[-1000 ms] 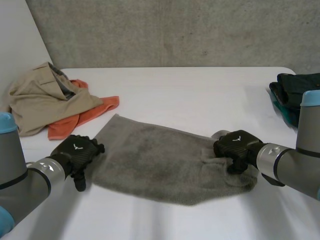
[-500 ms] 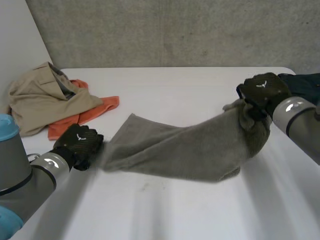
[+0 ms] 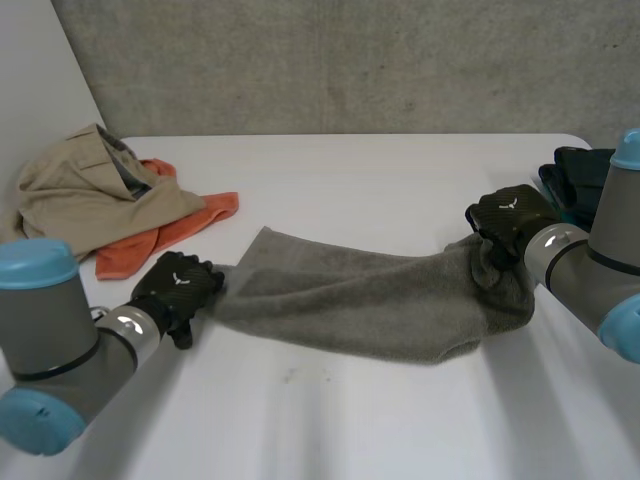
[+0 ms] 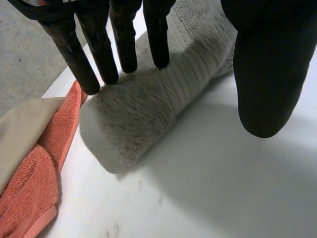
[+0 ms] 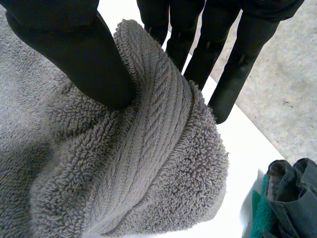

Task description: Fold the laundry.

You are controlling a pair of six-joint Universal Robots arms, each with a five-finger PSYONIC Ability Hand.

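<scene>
The grey towel [image 3: 370, 305] lay strung out across the middle of the white table [image 3: 350, 420], sagging between the two hands. At its left end sat the left hand [image 3: 178, 290]. At its right end the right hand [image 3: 510, 220] had a bunched corner raised off the surface.

The head view gave only the backs of the hands; the wrist cameras told more. The left wrist view showed that hand's fingers [image 4: 99, 54] straight, lying along the far side of the towel's rolled end. Its thumb [image 4: 267, 64] stood clear on the near side, with bare table between thumb and cloth, so nothing was clamped there. The right wrist view showed a thick ribbed fold of the towel pinched firmly between that hand's thumb [image 5: 74, 49] and its fingers [image 5: 223, 64].

Far left lay a beige garment [image 3: 90, 205] heaped over an orange towel [image 3: 170, 232]. The left wrist view placed the orange one just beside the grey towel's end. At the far right edge sat a pile of dark clothes [image 3: 585, 175], and the right wrist view showed a teal piece [image 5: 260, 218] tucked under it.
</scene>
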